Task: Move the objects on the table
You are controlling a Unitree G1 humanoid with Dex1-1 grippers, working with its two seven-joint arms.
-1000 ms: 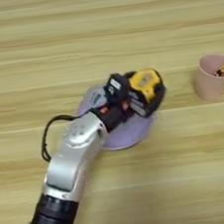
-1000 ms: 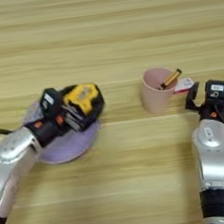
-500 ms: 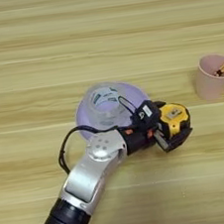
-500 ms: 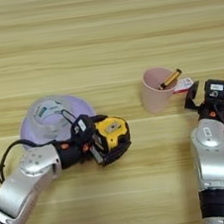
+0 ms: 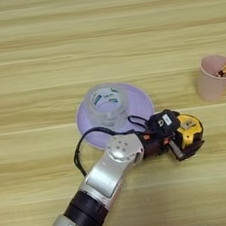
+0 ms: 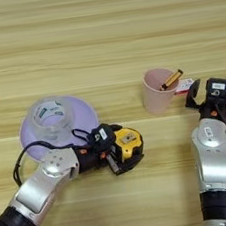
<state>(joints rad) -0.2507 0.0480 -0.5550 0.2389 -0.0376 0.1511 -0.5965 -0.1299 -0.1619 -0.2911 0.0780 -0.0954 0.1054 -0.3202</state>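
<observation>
While the left arm reaches in from the near left corner of the table point(image 5: 21, 51), its silver forearm runs diagonally toward the middle. At its end the left gripper point(image 5: 175, 138) has its black jaws clenched on the yellow-and-black tape measure point(image 5: 188, 131), which rests on the wood slightly near of the table's middle. A black cable loops beside the wrist.

Toward the near right edge, the right arm stands almost straight up the picture. The right gripper point(image 6: 206, 92) sits at its top, just right of the cup; its jaws are wide open. A small red-and-white thing shows between this gripper and the cup.

Just beyond the left gripper lies a flat lilac plate point(image 5: 139, 104), left of the table's middle. The wide clear tape roll point(image 5: 108, 105) stands on the plate's left half, its open core facing up. The plate's near right rim lies just beside the gripper and the tape measure.

To the right, well apart from the plate, the small pink cup point(image 6: 156, 92) stands upright. A pencil point(image 6: 171, 79) leans inside it, tip pointing toward the far right.

Bare wood lies between the tape measure and the right arm, and between the plate and the cup. Farther back, the whole far half of the table is open plank from the left edge to the right edge.
</observation>
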